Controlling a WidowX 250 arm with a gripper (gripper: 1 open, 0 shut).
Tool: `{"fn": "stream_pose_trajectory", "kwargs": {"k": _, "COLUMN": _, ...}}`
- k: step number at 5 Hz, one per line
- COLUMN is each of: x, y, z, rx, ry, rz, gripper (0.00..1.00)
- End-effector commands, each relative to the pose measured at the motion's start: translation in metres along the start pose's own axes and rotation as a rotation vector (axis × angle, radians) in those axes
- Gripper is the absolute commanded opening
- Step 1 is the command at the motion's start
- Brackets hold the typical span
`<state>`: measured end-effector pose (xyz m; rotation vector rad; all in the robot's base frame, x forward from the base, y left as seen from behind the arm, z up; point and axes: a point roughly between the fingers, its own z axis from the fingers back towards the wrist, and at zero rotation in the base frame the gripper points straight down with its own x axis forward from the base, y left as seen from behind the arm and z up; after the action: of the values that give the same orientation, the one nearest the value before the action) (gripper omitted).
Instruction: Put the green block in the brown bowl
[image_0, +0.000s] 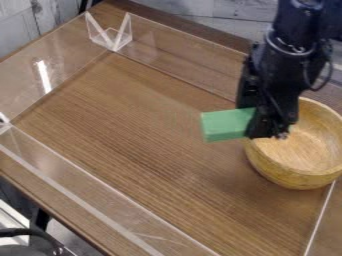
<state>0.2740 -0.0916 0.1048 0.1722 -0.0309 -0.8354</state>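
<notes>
Green block (229, 124), gripped at one end by the half-closed gripper (267, 126), hangs above the table (120, 130), long axis pointing away from the brown bowl (301, 150), whose left rim lies partly beneath the gripper.

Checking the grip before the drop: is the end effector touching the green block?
Touching. The camera view shows the end effector closed on one end of the green block, holding it clear of the table beside the brown bowl.
</notes>
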Motion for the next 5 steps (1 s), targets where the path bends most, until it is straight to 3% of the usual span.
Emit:
{"fn": "stream_pose_trajectory", "kwargs": {"k": 1, "x": 0.016, "y": 0.004, "z": 0.013, "rx": 0.050, "ry": -0.074, "rz": 0.011, "gripper": 0.00}}
{"fn": "stream_pose_trajectory", "kwargs": {"k": 5, "x": 0.034, "y": -0.004, "z": 0.004, "rx": 0.109, "ry": -0.179, "rz": 0.017, "gripper": 0.00}}
